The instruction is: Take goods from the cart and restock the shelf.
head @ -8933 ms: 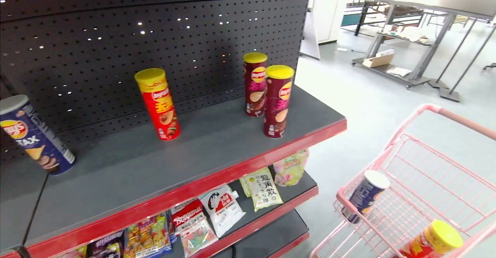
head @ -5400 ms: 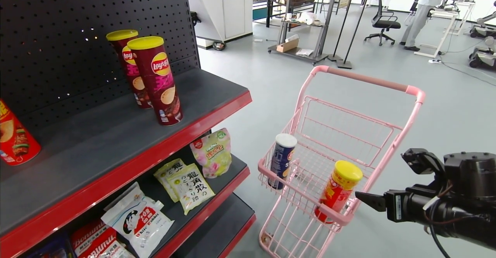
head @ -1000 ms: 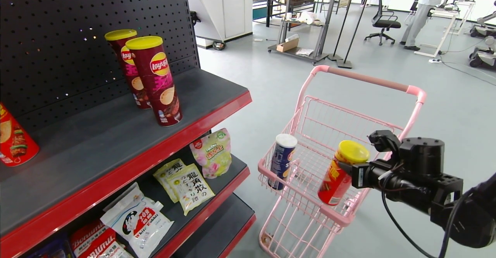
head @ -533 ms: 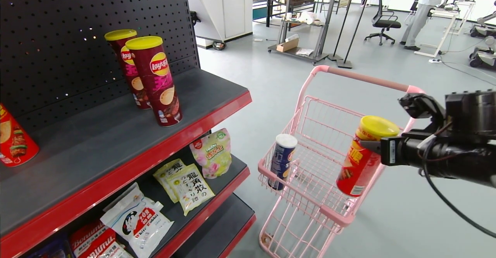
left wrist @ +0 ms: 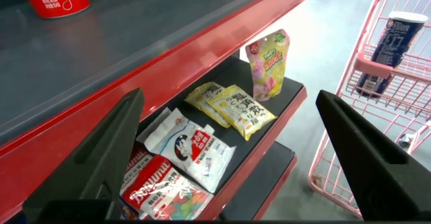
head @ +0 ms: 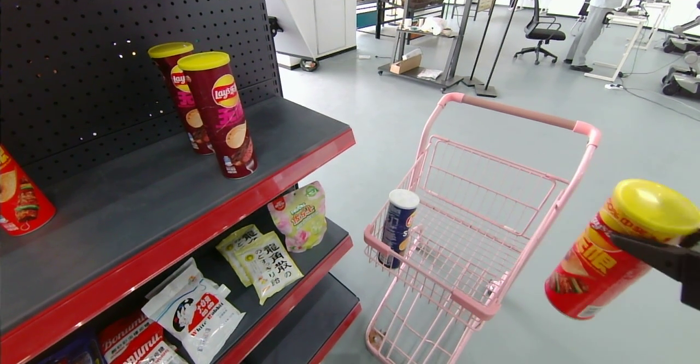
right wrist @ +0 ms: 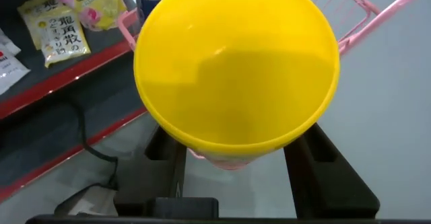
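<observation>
A red chip can with a yellow lid hangs in the air right of the pink cart, outside its basket. My right gripper is shut on it just below the lid. In the right wrist view the yellow lid sits between the two black fingers. A blue can with a white lid stands in the cart's near left corner. My left gripper is open and holds nothing, in front of the shelf's red edge. The grey top shelf carries two maroon cans and a red can.
Snack bags lie on the lower shelf below the red front edge. A black pegboard backs the shelf. Open grey floor lies right of the cart, with stands and desks far behind.
My right gripper has lifted the red can out of the cart and carried it right and nearer to the head camera. The blue can has stayed in the cart.
</observation>
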